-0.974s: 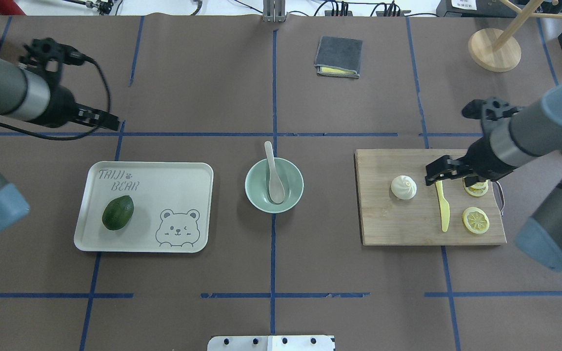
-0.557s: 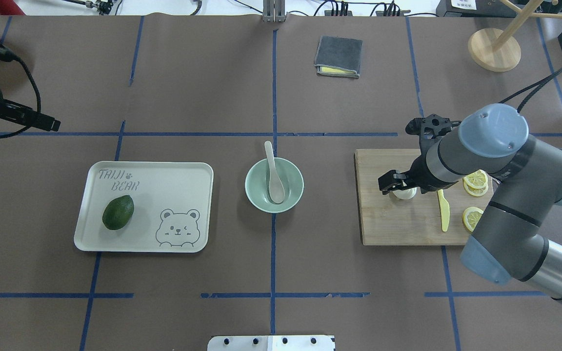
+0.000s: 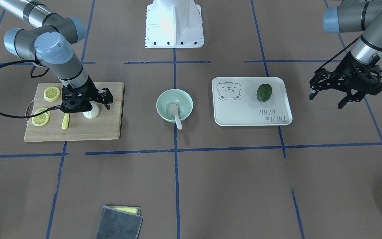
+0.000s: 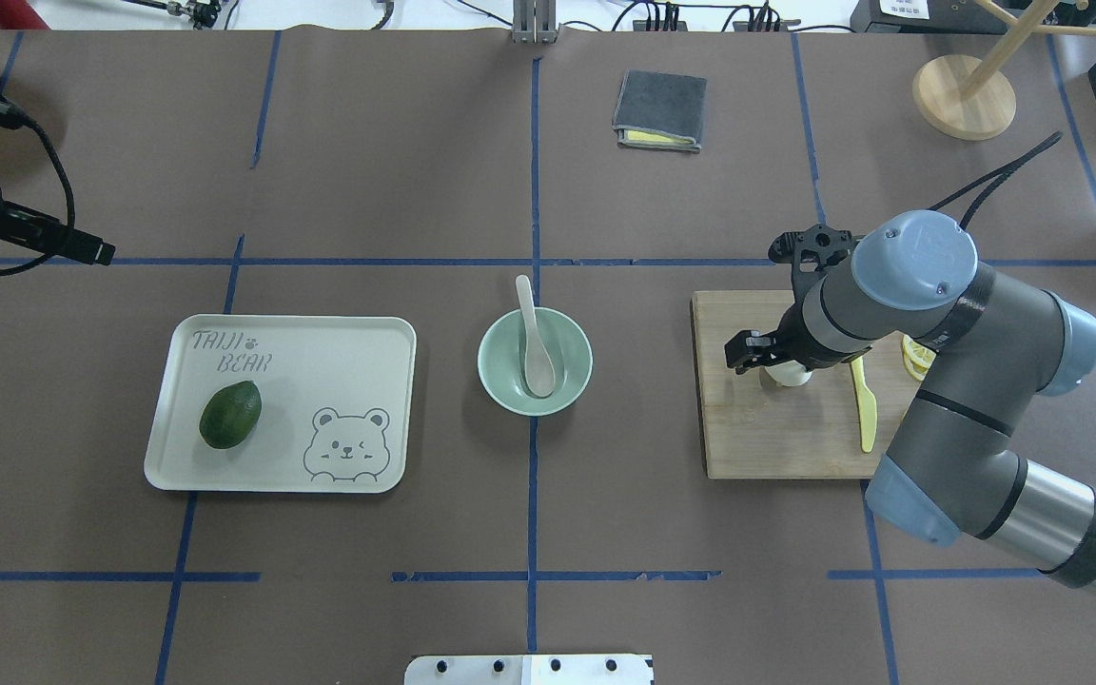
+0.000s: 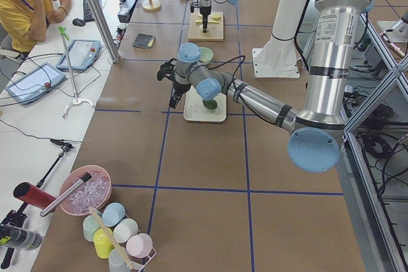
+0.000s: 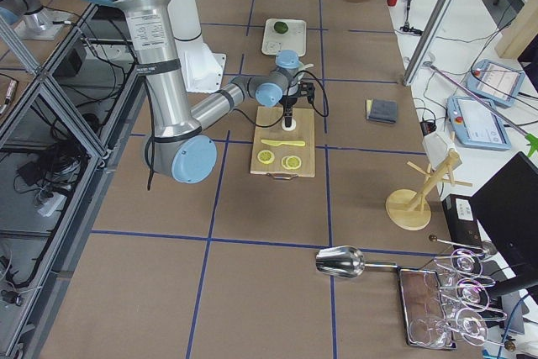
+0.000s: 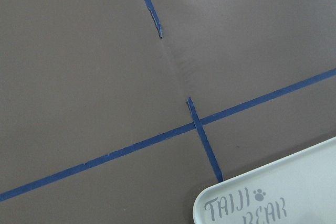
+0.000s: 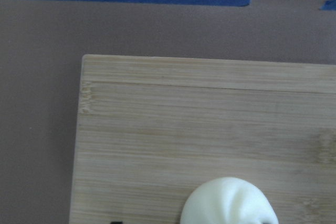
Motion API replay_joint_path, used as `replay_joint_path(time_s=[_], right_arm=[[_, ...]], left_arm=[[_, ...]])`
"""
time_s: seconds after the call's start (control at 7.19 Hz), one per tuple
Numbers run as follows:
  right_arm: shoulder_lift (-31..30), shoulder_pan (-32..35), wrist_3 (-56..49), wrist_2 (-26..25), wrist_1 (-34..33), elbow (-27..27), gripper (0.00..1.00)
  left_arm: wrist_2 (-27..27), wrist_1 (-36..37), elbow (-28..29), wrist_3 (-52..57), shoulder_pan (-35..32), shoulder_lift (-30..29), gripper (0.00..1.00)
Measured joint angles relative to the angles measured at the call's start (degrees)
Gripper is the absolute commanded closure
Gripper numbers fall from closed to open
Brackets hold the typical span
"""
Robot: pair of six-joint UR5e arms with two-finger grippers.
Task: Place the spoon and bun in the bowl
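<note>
The off-white spoon lies in the mint-green bowl at the table's middle, its handle resting over the far rim; both show in the front view too, spoon and bowl. The white bun sits on the wooden cutting board, half hidden under my right gripper. That gripper is open, with a finger on each side of the bun. The right wrist view shows the bun at its bottom edge. My left gripper is open and empty, beyond the tray.
A white bear-print tray with an avocado lies left of the bowl. A yellow knife and lemon slices lie on the board beside the bun. A grey cloth and a wooden stand are at the far side.
My right gripper has moved left from beside the knife to over the bun. My left arm has drawn back toward the table's left edge. Spoon and bowl have not moved.
</note>
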Motion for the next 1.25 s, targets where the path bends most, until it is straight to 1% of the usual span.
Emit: replay_joint_path(time_s=[0.14,0.28,0.42,0.97,1.25], right_arm=[[-0.09,0.29,-0.01,-0.12,-0.07,0.11,0.67],[-0.24,0.43,0.0,-0.16,-0.13,0.12,0.88],[-0.42,0.47,0.03,-0.17,-0.15,0.17,1.0],[-0.89,1.1,0.25,0.15,-0.53,1.48,1.0],[0.53,1.3,0.55,0.26,-4.91,4.61,1.0]], left_arm=[[0.0,-0.02,0.16,0.01,0.05,-0.12,0.01],[0.0,-0.03,0.34,0.01,0.12,-0.29,0.01],[0.0,-0.05,0.62,0.01,0.19,-0.48,0.01],[-0.02,-3.23,2.96,-0.07,0.29,-0.69,0.01],[-0.07,-3.59,3.17,-0.11,0.3,-0.74,0.01]])
